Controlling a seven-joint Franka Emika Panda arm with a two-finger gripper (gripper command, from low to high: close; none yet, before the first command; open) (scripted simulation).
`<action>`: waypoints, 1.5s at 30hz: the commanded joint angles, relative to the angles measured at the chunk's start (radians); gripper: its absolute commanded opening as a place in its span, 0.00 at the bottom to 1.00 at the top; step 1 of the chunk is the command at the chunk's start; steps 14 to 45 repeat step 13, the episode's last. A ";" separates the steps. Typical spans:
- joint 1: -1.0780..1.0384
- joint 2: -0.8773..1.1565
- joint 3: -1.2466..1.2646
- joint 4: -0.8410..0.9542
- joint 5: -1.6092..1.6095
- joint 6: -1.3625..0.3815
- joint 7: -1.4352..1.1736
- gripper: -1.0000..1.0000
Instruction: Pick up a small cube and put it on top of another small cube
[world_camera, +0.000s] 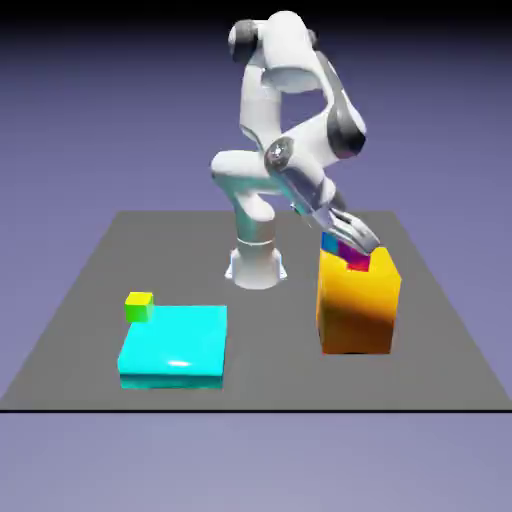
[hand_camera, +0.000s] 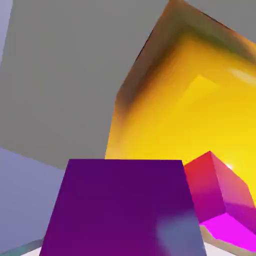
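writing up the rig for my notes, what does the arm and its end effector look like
The arm is glossy white with rounded, bulbous segments, dark grey caps at the joints, and a pale cylindrical base. The end effector is a light grey two-finger unit. No cables or markings show.

A flat dark grey bench (world_camera: 80, 300) fills the middle of the exterior view. Its top is smooth and plain, with a thin dark line along the near edge. Behind it and all around is a plain blue-violet backdrop (world_camera: 90, 80). The backdrop is almost black at the top and gets softer and paler lower down. In the hand view, the grey bench (hand_camera: 65, 75) shows wide and tilted.
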 joint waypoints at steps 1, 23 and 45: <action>0.019 -0.035 -0.006 0.004 -0.031 -0.044 0.005 0.00; 0.038 -0.059 0.044 -0.058 -0.074 -0.009 0.002 1.00; 0.038 -0.059 0.044 -0.058 -0.074 -0.009 0.002 1.00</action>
